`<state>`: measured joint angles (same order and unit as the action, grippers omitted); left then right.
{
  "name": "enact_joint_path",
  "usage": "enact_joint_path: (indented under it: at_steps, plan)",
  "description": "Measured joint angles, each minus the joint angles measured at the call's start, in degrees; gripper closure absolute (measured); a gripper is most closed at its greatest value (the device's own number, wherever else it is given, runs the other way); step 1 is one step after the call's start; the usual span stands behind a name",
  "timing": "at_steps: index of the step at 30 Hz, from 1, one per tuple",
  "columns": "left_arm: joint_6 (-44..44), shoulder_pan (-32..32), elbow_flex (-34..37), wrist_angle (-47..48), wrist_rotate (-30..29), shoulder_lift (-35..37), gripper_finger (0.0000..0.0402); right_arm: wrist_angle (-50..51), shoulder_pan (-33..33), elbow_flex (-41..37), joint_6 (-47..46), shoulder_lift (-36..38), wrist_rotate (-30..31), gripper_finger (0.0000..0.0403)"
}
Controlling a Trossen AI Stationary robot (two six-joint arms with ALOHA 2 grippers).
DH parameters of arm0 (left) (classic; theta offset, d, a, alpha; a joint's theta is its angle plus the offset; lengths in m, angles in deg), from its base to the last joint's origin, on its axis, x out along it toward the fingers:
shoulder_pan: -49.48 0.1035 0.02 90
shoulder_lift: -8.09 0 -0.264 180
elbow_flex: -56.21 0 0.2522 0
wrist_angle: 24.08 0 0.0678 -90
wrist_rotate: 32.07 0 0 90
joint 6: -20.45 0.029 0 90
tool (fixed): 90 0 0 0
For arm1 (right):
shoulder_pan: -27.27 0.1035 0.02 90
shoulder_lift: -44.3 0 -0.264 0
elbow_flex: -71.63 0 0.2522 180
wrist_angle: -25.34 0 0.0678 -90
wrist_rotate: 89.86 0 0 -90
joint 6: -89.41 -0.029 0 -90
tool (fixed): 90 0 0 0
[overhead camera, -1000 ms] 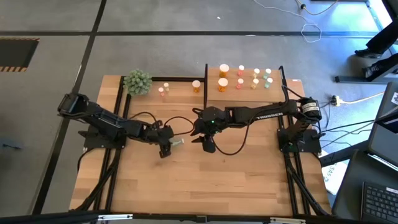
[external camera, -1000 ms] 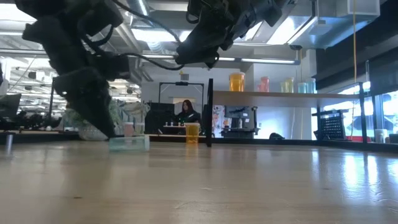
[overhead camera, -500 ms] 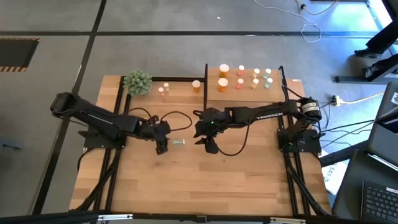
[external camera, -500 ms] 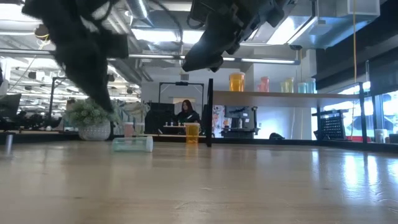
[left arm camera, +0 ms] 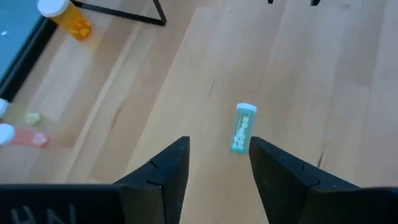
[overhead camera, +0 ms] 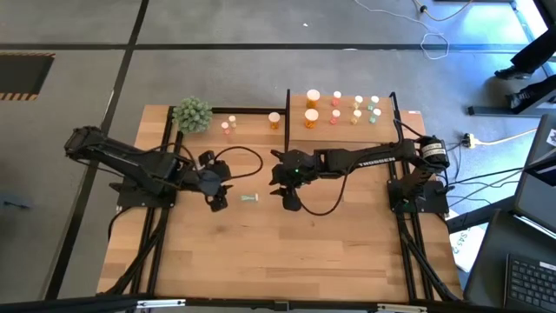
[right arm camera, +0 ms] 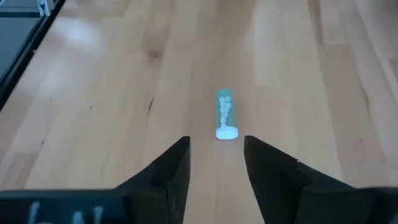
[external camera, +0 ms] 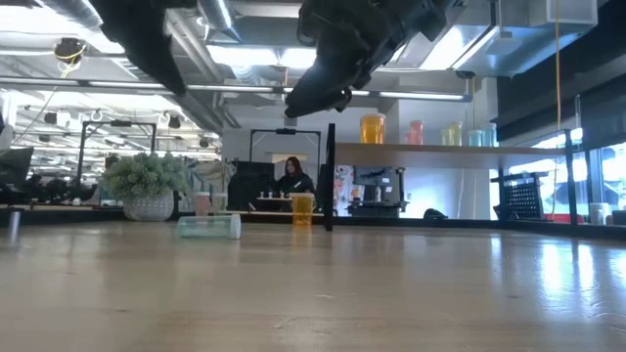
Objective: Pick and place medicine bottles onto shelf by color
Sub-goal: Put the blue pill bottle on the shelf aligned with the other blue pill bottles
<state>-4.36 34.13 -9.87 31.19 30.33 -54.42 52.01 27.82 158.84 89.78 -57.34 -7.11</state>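
Green medicine bottle (overhead camera: 249, 199) lies on its side on the bare tabletop (overhead camera: 287, 252), in the middle between the two arms, touched by neither. A second ago the left tool (overhead camera: 217, 196) was right at it; since then that arm has drawn back to the left and risen, leaving the bottle just to its right. Its fingers stand apart and empty, as the left wrist view shows with the bottle beyond them. That looks like a hand-over by setting down: the bottle now waits for the arm nearer the shelf (overhead camera: 343, 132). The right tool (overhead camera: 289, 201) hovers just right of the bottle, fingers apart and empty, pointing at its pale cap in the right wrist view.

Open room is generous: the wood around the bottle is bare on all sides, well away from the tabletop's edges. On the far side stand the shelf's black post (overhead camera: 288, 109), an orange bottle (overhead camera: 274, 120) and a pink and a pale yellow bottle left of it. Other bottles already stand on the shelf board, green ones at its right end.
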Motion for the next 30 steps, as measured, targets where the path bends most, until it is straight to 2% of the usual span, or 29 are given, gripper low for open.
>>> enact_joint_path:
  at_steps: [10,17,27,30]
  plan:
    - [0.0,-1.0,-2.7,3.3,-1.3,0.0,0.0239,-2.5,0.1,0.0,3.1,0.0,-1.9,0.0253]
    - [0.0,-1.0,-2.7,3.6,-1.5,0.0,0.0239,-2.4,0.1,0.0,2.9,0.0,0.1,0.0251]
    - [-0.1,-1.0,-2.7,3.5,-1.5,0.0,0.0239,-2.4,0.1,0.0,2.9,0.0,3.6,0.0201]
    - [-0.1,-1.0,-2.7,3.5,-1.5,0.0,0.0239,-2.4,0.1,0.0,3.2,0.0,2.9,0.0192]
